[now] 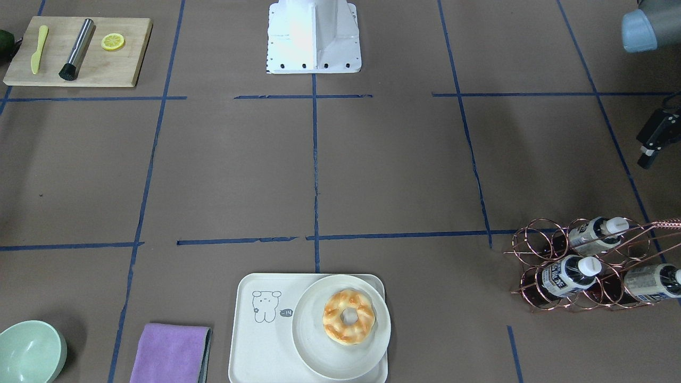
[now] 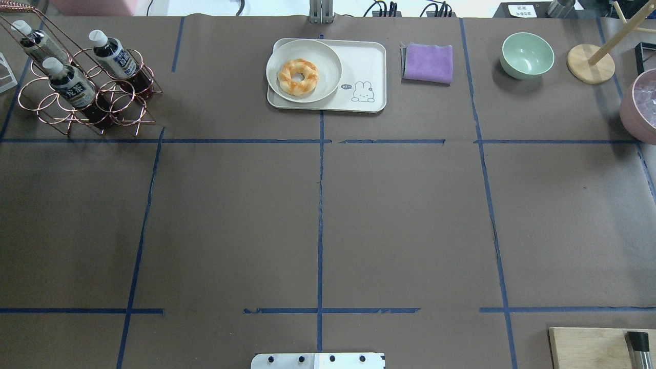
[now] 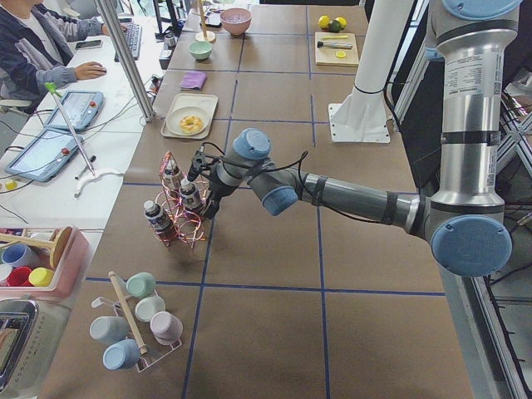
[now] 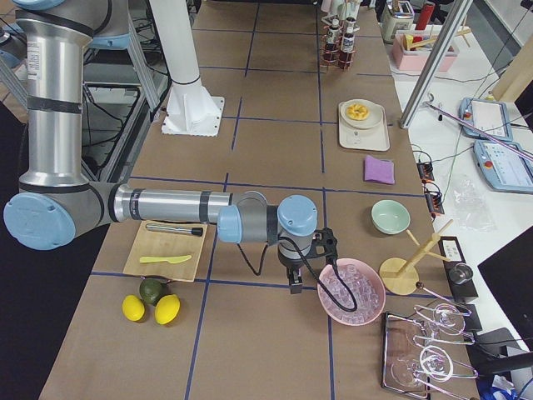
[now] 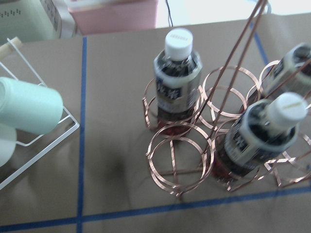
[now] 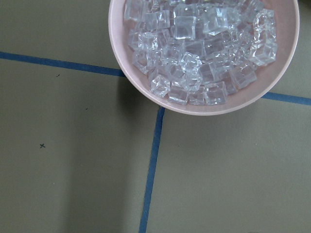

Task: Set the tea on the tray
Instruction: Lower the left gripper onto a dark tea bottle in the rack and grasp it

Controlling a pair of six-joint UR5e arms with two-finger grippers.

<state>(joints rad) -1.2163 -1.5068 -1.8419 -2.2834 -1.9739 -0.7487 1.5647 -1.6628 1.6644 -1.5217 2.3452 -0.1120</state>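
Three tea bottles (image 2: 69, 82) with white caps lean in a copper wire rack (image 2: 118, 102) at the table's far left; they also show in the front view (image 1: 569, 274) and the left wrist view (image 5: 177, 82). The off-white tray (image 2: 364, 66) with the line drawing lies at the far middle, also in the front view (image 1: 260, 340). My left gripper (image 3: 199, 170) hovers just above the rack on the robot's side, touching no bottle; it is wide open. My right gripper (image 4: 294, 287) hangs beside a pink bowl far to the right; it is wide open.
A round plate (image 2: 328, 77) with a doughnut (image 2: 298, 77) fills half the tray. A purple cloth (image 2: 428, 62), a green bowl (image 2: 527, 55), a pink bowl of ice (image 6: 146, 82) and a wooden board (image 1: 80, 53) are on the table. A white cup rack (image 5: 29, 145) stands beside the bottle rack.
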